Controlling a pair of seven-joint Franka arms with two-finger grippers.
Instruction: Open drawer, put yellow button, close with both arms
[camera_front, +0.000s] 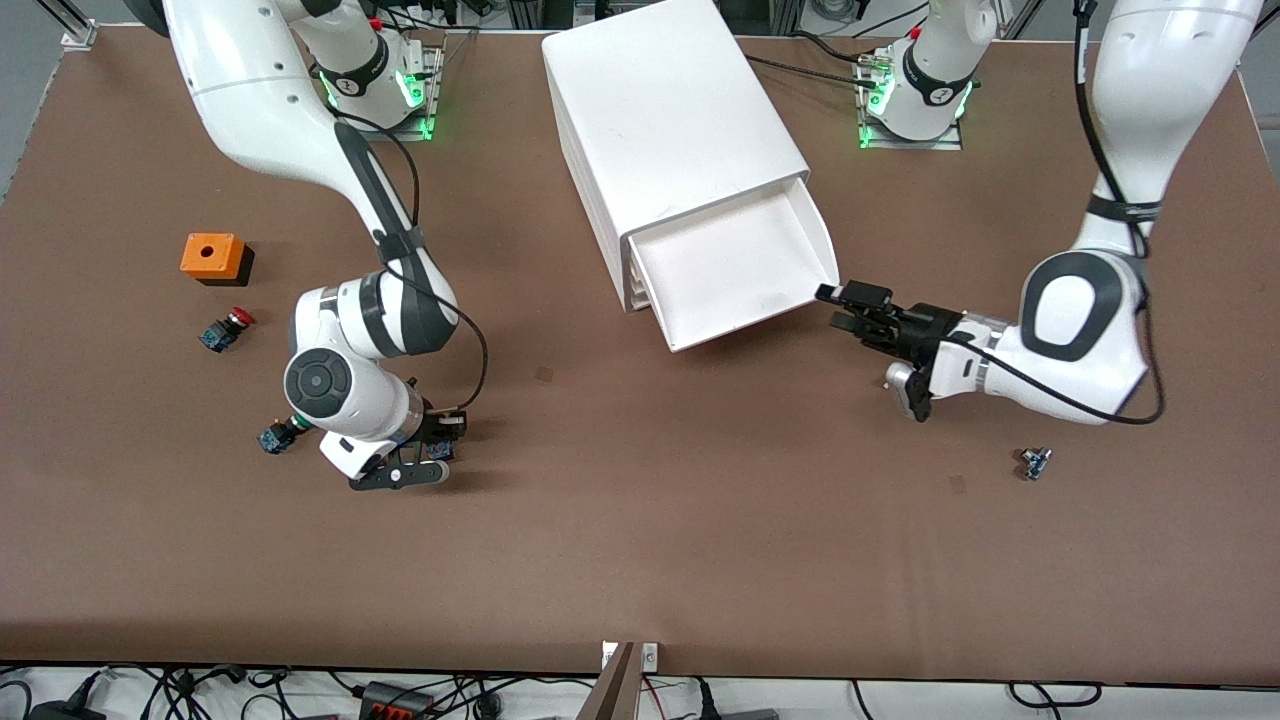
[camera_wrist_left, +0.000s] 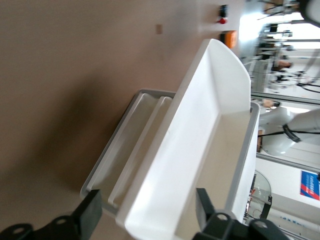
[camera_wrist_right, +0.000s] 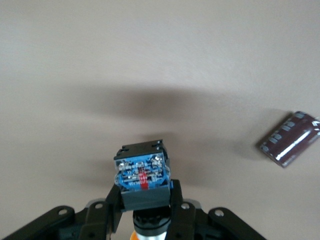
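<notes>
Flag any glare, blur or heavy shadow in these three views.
Front view: even light, sharp, soft shadows under both arms. Left wrist view: the drawer is soft and washed out, and a bright window glares at one edge. Right wrist view: the button is sharp, and a broad shadow falls on the table.

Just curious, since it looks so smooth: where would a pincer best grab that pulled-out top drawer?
Grip the drawer by its upright front wall, coming from in front: the thin edge fits between fingers. The open left pincer is at its corner; the right pincer holds the yellow button.
</notes>
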